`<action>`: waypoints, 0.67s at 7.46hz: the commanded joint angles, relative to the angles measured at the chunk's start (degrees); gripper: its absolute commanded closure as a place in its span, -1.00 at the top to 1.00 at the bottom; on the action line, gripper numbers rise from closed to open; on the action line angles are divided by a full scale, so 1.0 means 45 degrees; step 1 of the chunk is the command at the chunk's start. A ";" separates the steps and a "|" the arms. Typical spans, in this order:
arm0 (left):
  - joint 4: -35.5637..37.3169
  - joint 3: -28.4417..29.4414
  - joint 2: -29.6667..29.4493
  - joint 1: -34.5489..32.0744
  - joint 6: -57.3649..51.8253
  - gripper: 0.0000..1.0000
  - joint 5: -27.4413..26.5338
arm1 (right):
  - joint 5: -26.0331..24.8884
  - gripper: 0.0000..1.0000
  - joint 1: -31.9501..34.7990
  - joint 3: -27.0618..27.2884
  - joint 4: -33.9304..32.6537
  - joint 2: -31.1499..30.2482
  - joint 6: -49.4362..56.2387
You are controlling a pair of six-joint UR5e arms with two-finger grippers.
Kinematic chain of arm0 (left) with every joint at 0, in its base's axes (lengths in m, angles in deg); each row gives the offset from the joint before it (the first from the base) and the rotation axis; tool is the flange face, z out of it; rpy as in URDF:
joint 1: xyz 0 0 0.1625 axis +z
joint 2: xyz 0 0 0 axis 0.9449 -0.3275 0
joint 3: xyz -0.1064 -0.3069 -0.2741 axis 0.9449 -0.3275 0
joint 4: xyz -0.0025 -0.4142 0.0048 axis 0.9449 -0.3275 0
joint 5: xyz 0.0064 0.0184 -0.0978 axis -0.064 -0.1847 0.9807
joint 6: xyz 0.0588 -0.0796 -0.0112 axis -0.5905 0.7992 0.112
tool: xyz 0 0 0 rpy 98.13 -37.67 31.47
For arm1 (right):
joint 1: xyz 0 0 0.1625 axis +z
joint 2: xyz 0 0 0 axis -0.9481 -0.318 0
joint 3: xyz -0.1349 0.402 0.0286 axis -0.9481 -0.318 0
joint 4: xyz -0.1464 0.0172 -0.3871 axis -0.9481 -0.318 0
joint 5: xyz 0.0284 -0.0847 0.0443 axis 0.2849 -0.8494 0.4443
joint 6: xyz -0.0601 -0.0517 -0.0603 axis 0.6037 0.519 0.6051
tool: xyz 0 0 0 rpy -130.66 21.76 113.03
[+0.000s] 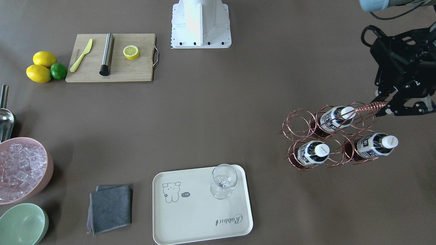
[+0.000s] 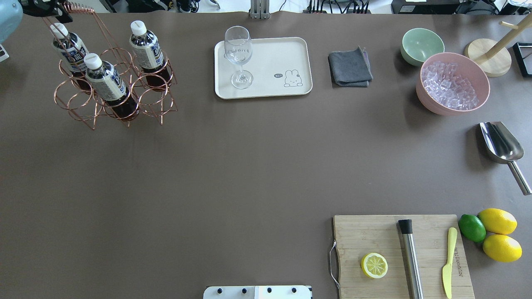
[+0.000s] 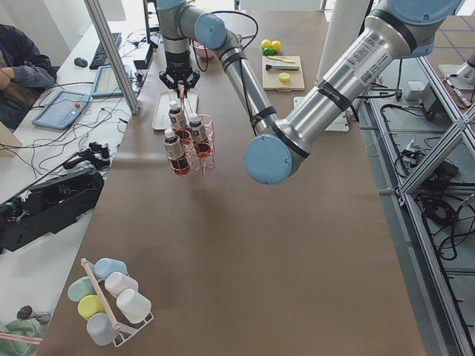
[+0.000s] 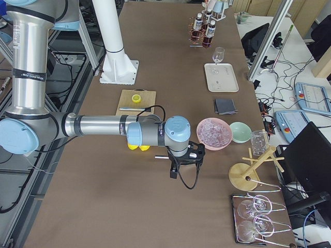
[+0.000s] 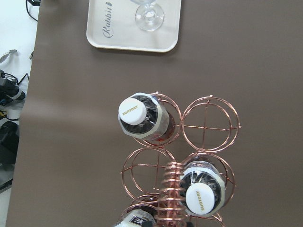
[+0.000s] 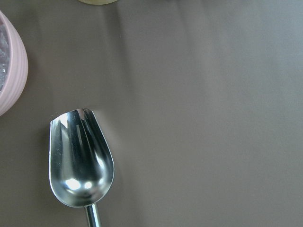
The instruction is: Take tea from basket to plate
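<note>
plate [image 1: 204, 204] on brown table [image 1: 218, 129]; left tool [image 1: 388, 107]: grips basket handle, right tool [image 4: 184, 158]: empty.

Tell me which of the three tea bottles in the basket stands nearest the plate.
The tea in the basket's corner cell on the plate side; the other two stand farther off.

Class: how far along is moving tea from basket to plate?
Nothing done: all three tea bottles sit in the basket; the plate holds only a wine glass. In hand: the left gripper is at the basket's handle. Left: lifting and placing tea.
</note>
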 commanded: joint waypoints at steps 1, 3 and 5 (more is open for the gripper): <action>0.0446 -0.1555 -0.0020 0.0821 0.2111 -1.00 0.0037 | 0.0028 1.00 -0.0009 0.0476 0.0031 -0.0019 0.0217; 0.0505 -0.2122 -0.0292 0.1562 0.3418 -1.00 0.0037 | 0.0028 1.00 -0.0009 0.0851 0.0437 -0.0524 0.1438; 0.0485 -0.2534 -0.0914 0.2770 0.5194 -1.00 0.0018 | 0.0105 1.00 -0.0009 0.0793 0.3044 -0.0723 0.1487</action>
